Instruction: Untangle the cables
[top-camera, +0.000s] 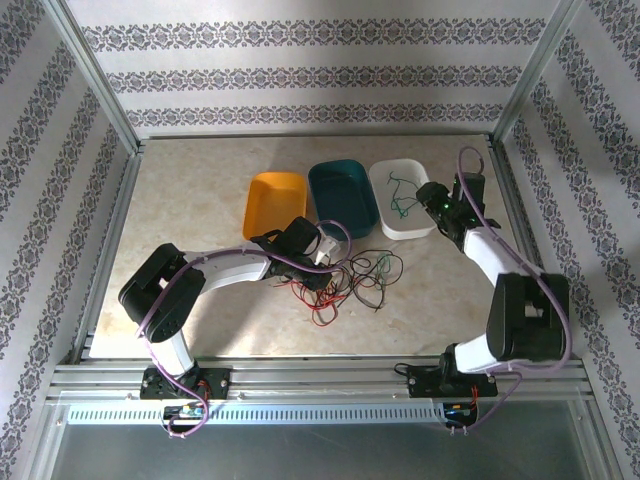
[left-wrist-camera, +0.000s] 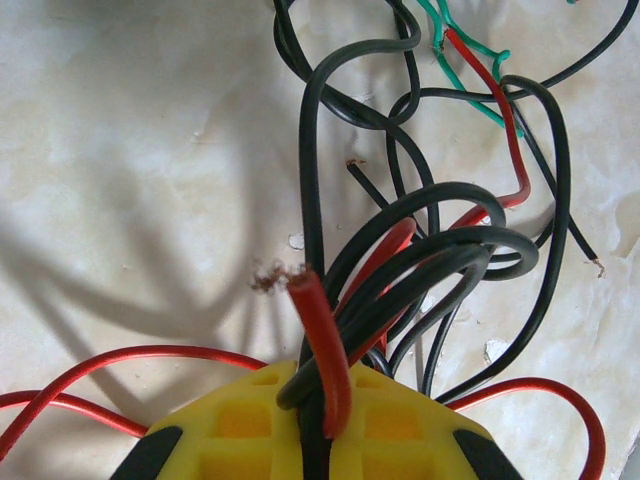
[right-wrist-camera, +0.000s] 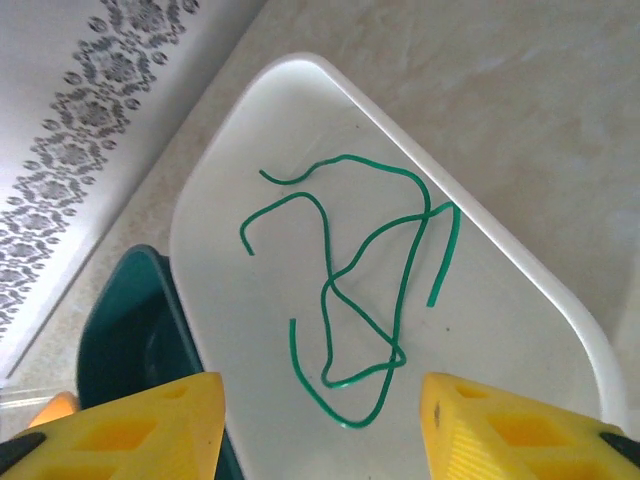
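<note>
Left hand (left-wrist-camera: 316, 425) clenches a bundle of glossy red and black cables (left-wrist-camera: 322, 340) on the marbled worktop (left-wrist-camera: 120, 150). Right hand (right-wrist-camera: 320, 405) hangs released over curly green wire (right-wrist-camera: 330, 290) in a smooth white tray (right-wrist-camera: 230, 190).

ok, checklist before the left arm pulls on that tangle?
1. Left gripper shut on the tangle: ok.
2. Only one wire in the grip: not ok, red and black wires are clamped together.
3. Right gripper open with nothing in it: ok.
4. Green cables lying inside the white bin: ok.
5. No green left in the tangle: not ok, a green strand runs alongside a red one.
6. Which clamped wire pulls free first: cannot tell.
</note>
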